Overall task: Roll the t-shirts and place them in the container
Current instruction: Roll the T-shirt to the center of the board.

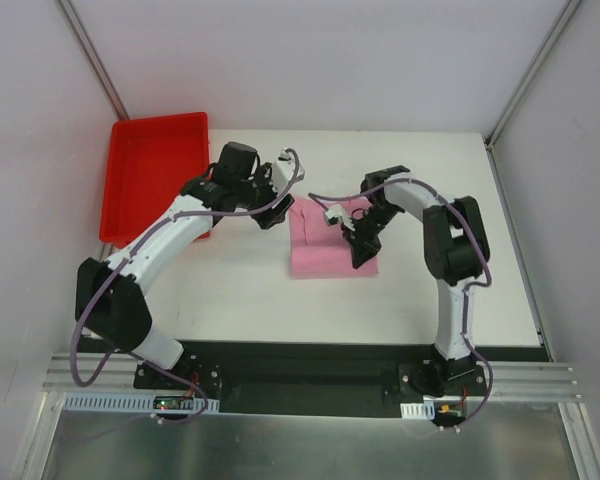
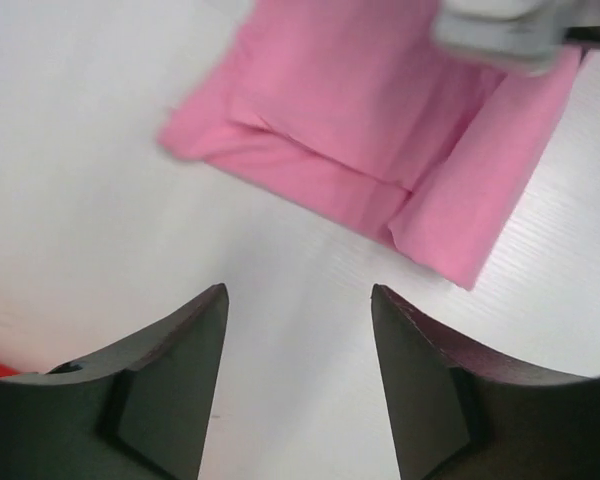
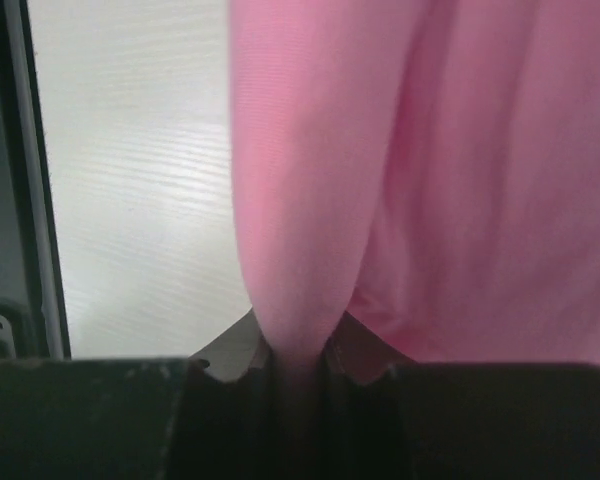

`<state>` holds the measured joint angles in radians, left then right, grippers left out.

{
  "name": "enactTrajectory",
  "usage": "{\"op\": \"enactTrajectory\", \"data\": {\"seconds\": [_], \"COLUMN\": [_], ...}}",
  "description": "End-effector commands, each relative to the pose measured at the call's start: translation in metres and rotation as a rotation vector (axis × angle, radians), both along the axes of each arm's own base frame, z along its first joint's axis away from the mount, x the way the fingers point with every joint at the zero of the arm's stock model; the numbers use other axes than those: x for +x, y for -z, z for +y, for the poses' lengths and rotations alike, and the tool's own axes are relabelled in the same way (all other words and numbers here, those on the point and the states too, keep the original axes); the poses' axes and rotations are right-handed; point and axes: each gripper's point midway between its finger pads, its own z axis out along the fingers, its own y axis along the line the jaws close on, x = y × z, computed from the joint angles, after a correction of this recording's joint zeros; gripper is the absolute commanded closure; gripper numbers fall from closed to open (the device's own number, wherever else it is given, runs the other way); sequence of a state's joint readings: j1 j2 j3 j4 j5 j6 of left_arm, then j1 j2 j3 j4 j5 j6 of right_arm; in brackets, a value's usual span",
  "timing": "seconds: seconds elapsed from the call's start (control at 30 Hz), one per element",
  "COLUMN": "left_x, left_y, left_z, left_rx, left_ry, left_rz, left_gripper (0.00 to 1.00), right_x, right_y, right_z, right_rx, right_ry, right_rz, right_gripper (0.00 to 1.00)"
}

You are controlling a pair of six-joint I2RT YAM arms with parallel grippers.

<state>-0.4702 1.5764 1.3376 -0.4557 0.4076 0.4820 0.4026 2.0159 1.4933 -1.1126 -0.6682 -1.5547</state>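
The light-pink t-shirt lies folded into a rough square near the middle of the white table. My right gripper stands over its right edge and is shut on a raised fold of the pink cloth, which fills the slot between the jaws of this gripper. My left gripper hovers just off the shirt's upper left corner. In the left wrist view this gripper is open over bare table, with nothing between its fingers, and the t-shirt lies just beyond them.
A red tray sits at the table's far left, beyond the left arm's elbow. Grey walls close in the table's back and sides. Part of the right arm's wrist hangs over the shirt in the left wrist view.
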Motion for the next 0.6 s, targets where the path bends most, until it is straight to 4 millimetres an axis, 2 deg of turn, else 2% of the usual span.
{"op": "enactTrajectory", "data": {"seconds": [0.0,0.03,0.07,0.13,0.17,0.2,0.23,0.3,0.33,0.4,0.43,0.47,0.57], "left_x": [-0.016,-0.026,-0.042,-0.051,-0.07,-0.076,-0.084,-0.089,-0.092,-0.09,-0.091,-0.085,-0.082], "left_y": [-0.022,-0.005,-0.009,-0.005,0.011,0.017,0.033,0.034,0.046,0.048,0.059,0.054,0.067], "left_z": [0.004,0.004,-0.009,-0.022,-0.028,-0.033,-0.033,-0.049,-0.053,-0.065,-0.067,-0.074,-0.084], "left_rx": [0.08,0.112,0.113,0.135,0.15,0.161,0.169,0.141,0.143,0.122,0.13,0.11,0.116], "left_ry": [0.063,0.107,0.177,0.289,0.359,0.417,0.451,0.518,0.544,0.572,0.589,0.59,0.637], "left_rz": [-0.213,-0.223,-0.28,-0.408,-0.423,-0.464,-0.469,-0.537,-0.519,-0.559,-0.552,-0.597,-0.612], "left_gripper": [0.4,0.4,0.39,0.39,0.39,0.39,0.39,0.38,0.38,0.38,0.38,0.38,0.38], "right_x": [-0.051,-0.043,-0.041,-0.038,-0.034,-0.035,-0.035,-0.036,-0.035,-0.033,-0.034,-0.034,-0.036], "right_y": [-0.04,-0.038,-0.034,-0.03,-0.029,-0.023,-0.022,-0.017,-0.017,-0.013,-0.011,-0.009,-0.006], "right_z": [-0.016,-0.016,-0.014,-0.011,-0.009,-0.008,-0.009,-0.008,-0.008,-0.009,-0.011,-0.012,-0.016], "right_rx": [-0.062,-0.047,-0.041,-0.068,-0.067,-0.088,-0.1,-0.108,-0.112,-0.134,-0.146,-0.157,-0.17], "right_ry": [0.127,0.145,0.161,0.197,0.218,0.232,0.25,0.279,0.295,0.321,0.325,0.326,0.338], "right_rz": [0.572,0.567,0.589,0.619,0.63,0.669,0.691,0.737,0.75,0.777,0.785,0.79,0.813], "right_gripper": [0.94,0.94,0.94,0.94,0.94,0.93,0.93,0.94,0.94,0.94,0.94,0.94,0.94]}}
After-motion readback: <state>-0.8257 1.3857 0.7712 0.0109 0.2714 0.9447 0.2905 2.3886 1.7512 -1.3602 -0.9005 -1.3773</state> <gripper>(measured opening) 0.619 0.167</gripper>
